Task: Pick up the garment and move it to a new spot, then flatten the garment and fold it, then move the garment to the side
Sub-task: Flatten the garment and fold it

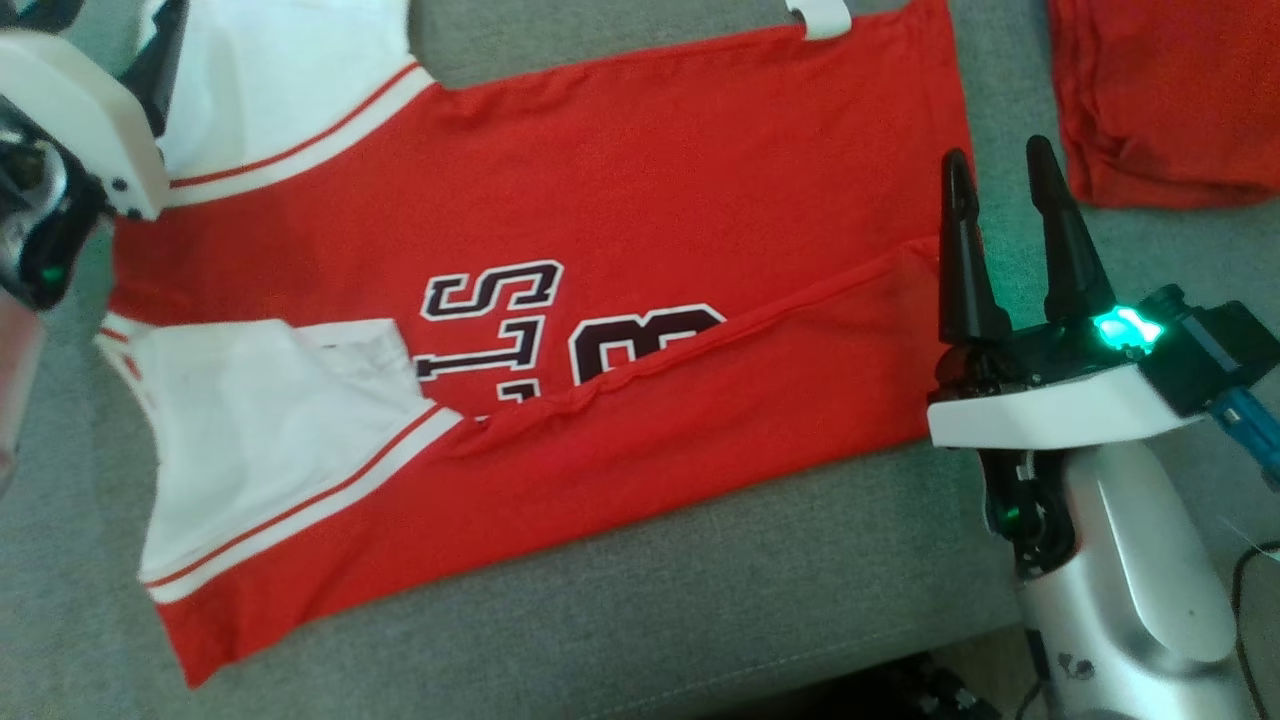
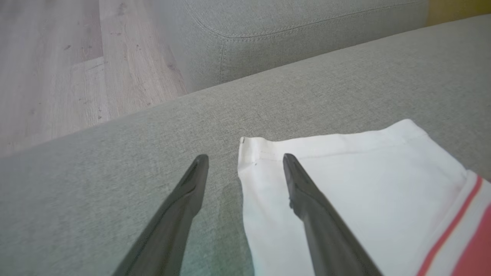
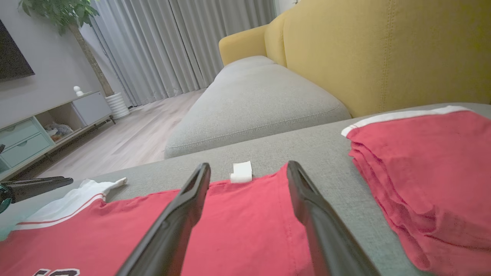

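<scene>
Red jersey garment with white sleeves and dark lettering [image 1: 650, 170] lies flat on the grey fabric sofa seat [image 1: 700, 600], near edge folded over. Right gripper [image 1: 998, 150] is spread wide and empty, just beside the jersey's hem. Left gripper [image 2: 245, 156] is spread wide and empty, over the white sleeve [image 2: 345, 184] corner. A folded red cloth pile [image 1: 1170, 100] lies beyond the right gripper.

A grey fabric sofa seat [image 3: 261, 96] ran far into the room beneath a mustard-yellow backrest [image 3: 383, 53]. Pale wood flooring [image 3: 126, 142] lay to the left, with grey curtains [image 3: 172, 42] beyond, a potted plant [image 3: 57, 11] and a low cabinet [image 3: 23, 142] along the wall.
</scene>
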Motion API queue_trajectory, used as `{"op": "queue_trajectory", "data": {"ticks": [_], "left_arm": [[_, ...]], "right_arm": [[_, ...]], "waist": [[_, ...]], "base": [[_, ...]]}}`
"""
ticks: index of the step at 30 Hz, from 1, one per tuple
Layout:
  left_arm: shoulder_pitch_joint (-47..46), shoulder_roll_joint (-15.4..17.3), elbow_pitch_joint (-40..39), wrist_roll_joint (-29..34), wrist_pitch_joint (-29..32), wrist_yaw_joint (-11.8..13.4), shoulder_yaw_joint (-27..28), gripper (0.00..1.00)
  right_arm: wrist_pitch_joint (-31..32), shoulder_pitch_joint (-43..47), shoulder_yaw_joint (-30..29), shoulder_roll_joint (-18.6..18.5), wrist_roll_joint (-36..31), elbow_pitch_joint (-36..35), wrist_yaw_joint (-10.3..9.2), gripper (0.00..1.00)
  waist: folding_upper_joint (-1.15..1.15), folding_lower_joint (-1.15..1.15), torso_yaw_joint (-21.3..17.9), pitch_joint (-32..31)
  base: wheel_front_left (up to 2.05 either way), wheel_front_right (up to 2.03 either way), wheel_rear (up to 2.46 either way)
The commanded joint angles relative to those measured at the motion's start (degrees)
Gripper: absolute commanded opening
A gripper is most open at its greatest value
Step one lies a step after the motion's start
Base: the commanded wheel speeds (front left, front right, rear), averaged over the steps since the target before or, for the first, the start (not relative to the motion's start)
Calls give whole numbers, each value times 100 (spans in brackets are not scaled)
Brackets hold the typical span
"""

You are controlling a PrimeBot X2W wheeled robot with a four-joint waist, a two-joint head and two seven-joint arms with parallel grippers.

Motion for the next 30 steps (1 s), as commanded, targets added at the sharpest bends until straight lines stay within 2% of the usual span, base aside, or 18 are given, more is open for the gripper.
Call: {"op": "queue_trajectory", "data": {"ticks": [1, 12, 13, 14, 15, 18, 22, 23, 30], "left_arm": [[-298, 316, -88, -110, 42, 11, 104, 100], [-719, 428, 427, -752, 313, 10, -550, 100], [-725, 410, 406, -820, 372, 10, -639, 69], [-730, 391, 346, -902, 400, 10, -724, 25], [-741, 384, 269, -975, 383, 10, -804, 0], [-809, 410, 161, -1025, 88, 10, -962, 0], [-828, 360, 165, -963, -626, 10, -1098, 0], [-828, 360, 165, -963, -626, 10, -1098, 0], [-533, 278, -243, -835, -1856, 10, -1405, 0]], "right_arm": [[-58, -74, 130, -19, 39, -225, -4, 100], [-61, -71, 145, -19, 134, -387, -4, 100], [-61, -60, 109, -19, 117, -377, -4, 100], [-61, -50, 81, -19, 112, -373, -4, 100], [-61, -40, 63, -19, 108, -364, -4, 100], [-62, -35, 33, -19, 39, -315, -4, 100], [-62, -34, -55, -19, -121, -169, -4, 100], [-62, -34, -55, -19, -121, -169, -4, 100], [66, -85, -333, -19, -518, 12, -4, 100]], "waist": [[0, -2, -87, 106], [0, -2, -170, 322], [0, -2, -164, 331], [0, -2, -153, 336], [0, -2, -138, 337], [0, -2, -63, 297], [0, -2, 102, 57], [0, -2, 102, 57], [0, -2, 529, -513]], "base": [[0, 0, 0], [0, 0, 0], [0, 0, 0], [0, 0, 0], [0, 0, 0], [0, 0, 0], [0, 0, 0], [0, 0, 0], [0, 0, 0]]}}
